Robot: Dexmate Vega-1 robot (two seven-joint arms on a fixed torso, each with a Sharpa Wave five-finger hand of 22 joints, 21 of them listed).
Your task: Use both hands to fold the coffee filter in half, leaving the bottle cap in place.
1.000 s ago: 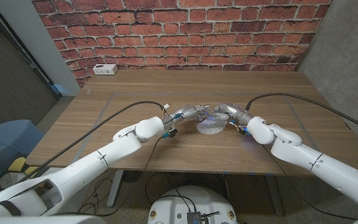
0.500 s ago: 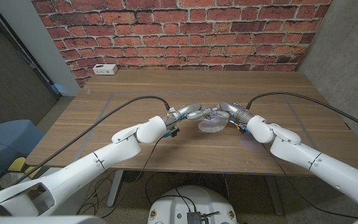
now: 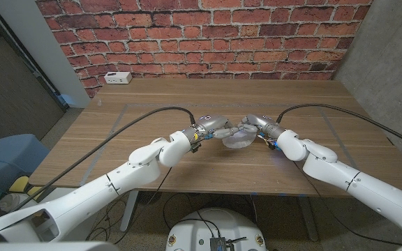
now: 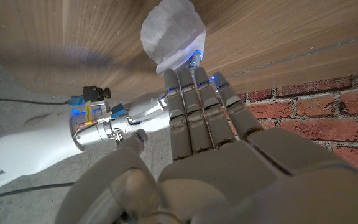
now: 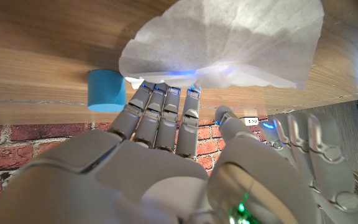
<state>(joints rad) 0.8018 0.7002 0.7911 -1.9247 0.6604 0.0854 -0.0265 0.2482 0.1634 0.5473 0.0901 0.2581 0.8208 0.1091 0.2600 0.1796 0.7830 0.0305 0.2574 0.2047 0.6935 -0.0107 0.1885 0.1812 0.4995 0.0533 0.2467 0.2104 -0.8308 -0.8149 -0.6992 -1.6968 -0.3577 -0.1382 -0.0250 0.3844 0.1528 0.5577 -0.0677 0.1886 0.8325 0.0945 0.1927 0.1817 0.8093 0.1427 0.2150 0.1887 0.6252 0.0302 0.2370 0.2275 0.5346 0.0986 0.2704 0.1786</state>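
The white paper coffee filter [image 3: 237, 141] lies rumpled at the table's middle, its far edge lifted. My left hand [image 3: 218, 125] and right hand [image 3: 254, 124] meet just behind it, fingers stretched out. In the left wrist view the left fingers [image 4: 194, 93] touch the edge of the filter [image 4: 169, 34], thumb well apart. In the right wrist view the right fingertips [image 5: 163, 99] reach the rim of the filter [image 5: 229, 43], and the blue bottle cap [image 5: 106, 90] stands on the wood beside them, clear of the paper. The left hand [image 5: 306, 146] shows there too.
A small white box [image 3: 118, 77] sits at the table's far left by the brick wall. The wooden table [image 3: 152, 97] spreads bare to both sides of the hands. A blue seat [image 3: 5, 159] stands off the table's left side.
My left arm has swung in towards the middle, bringing the left hand closer to the right hand at the filter's far edge. The right hand has barely moved.
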